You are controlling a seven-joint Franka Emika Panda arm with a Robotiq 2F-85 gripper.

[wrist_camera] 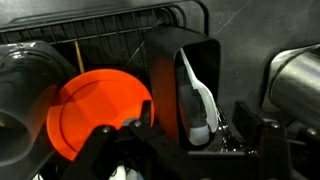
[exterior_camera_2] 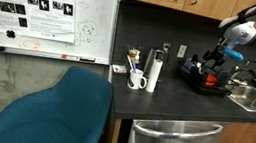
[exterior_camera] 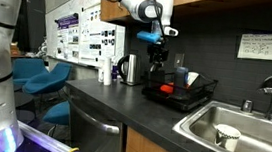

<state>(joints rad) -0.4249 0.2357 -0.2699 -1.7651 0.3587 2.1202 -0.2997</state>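
Gripper [exterior_camera: 158,56] hangs over the black dish rack [exterior_camera: 196,100] on the dark counter [exterior_camera: 104,95], beside the steel sink [exterior_camera: 262,123]. It is low, just above the rack contents. In the wrist view the gripper [wrist_camera: 127,140] comes in from the bottom edge, directly over a black holder beside an orange plate [wrist_camera: 95,112] lying in the rack. The left finger tip overlaps the plate's lower rim in the picture, but we cannot tell if it touches it. The claw is open (the dark fingers stand apart, and a small white patch sits low between them). Just beside the plate stands the black holder [wrist_camera: 190,60] with a white utensil [wrist_camera: 197,110] upright inside it. A grey cup [wrist_camera: 22,95] is at the plate's other side and a shiny metal body [wrist_camera: 295,85] is at the frame edge. In an exterior view a kettle [exterior_camera: 130,69] stands near the rack and a white cup [exterior_camera: 228,136] sits in the sink. Elsewhere, well apart from the dish rack [exterior_camera_2: 205,82] and gripper [exterior_camera_2: 213,63], we see a white mug [exterior_camera_2: 137,80], a tall flask [exterior_camera_2: 154,70], a blue chair [exterior_camera_2: 57,112] and a whiteboard [exterior_camera_2: 46,10].
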